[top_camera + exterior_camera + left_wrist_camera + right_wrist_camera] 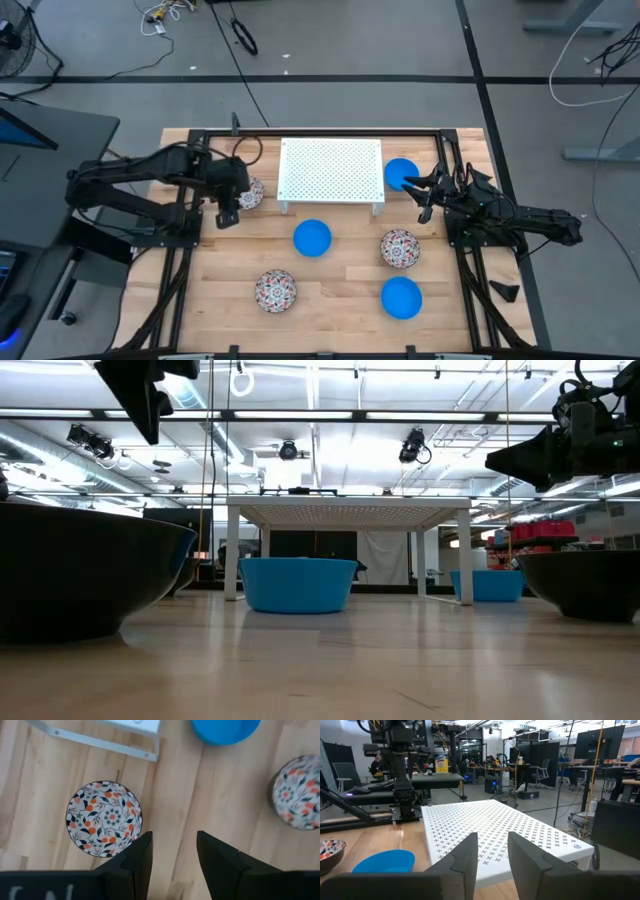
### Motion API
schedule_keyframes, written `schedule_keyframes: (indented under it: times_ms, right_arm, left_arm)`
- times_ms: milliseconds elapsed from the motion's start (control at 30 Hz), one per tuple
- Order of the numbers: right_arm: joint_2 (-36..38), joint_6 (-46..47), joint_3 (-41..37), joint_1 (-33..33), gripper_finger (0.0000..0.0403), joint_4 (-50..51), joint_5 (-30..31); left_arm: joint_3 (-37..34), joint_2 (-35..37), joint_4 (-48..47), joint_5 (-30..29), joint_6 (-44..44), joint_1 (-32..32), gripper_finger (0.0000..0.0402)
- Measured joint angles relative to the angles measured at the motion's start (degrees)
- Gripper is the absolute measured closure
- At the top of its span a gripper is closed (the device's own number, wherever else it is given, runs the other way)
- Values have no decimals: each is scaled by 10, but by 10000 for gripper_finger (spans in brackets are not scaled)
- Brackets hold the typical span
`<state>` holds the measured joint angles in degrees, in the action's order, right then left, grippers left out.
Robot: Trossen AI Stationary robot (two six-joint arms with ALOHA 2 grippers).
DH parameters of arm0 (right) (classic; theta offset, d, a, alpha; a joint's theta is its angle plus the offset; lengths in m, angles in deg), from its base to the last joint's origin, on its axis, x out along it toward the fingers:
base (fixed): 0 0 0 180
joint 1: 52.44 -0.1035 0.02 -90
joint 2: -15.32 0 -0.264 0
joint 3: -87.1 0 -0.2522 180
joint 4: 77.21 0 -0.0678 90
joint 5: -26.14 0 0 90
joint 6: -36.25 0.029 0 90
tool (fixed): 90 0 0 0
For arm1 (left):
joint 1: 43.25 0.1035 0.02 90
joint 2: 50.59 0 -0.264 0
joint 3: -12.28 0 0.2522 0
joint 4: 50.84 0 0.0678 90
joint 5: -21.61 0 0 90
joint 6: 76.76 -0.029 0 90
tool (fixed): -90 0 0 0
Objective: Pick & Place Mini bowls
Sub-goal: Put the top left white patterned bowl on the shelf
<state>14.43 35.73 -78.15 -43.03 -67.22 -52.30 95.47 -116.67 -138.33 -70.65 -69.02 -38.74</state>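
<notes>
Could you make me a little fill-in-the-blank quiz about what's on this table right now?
1. The mini bowls on the table number ___ in all.
2. The white perforated rack stands on the table with ___ bowls on top of it.
3. The left gripper hovers beside a bowl with a ___ pattern.
4. The bowl nearest the right gripper is plain ___.

Missing words: six; no; floral; blue

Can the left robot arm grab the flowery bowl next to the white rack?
Probably yes. The left gripper hangs high up and to the side of the flowery bowl, jaws open and empty. Nothing covers the bowl; the white rack stands beside it, not over it.
</notes>
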Motion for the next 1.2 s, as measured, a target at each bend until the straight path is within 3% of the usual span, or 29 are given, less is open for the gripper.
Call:
schedule_keyframes:
  times_ms: [467, 733, 1200]
  right_arm:
    - [0, 0, 0, 0, 293, 0, 0]
    - [0, 0, 0, 0, 293, 0, 0]
    - [0, 0, 0, 0, 293, 0, 0]
  left_arm:
    - [0, -62, -17, -5, -47, 11, 243]
    - [0, -64, -16, -5, -123, 64, 243]
    - [0, -64, -15, -7, -167, 160, 243]
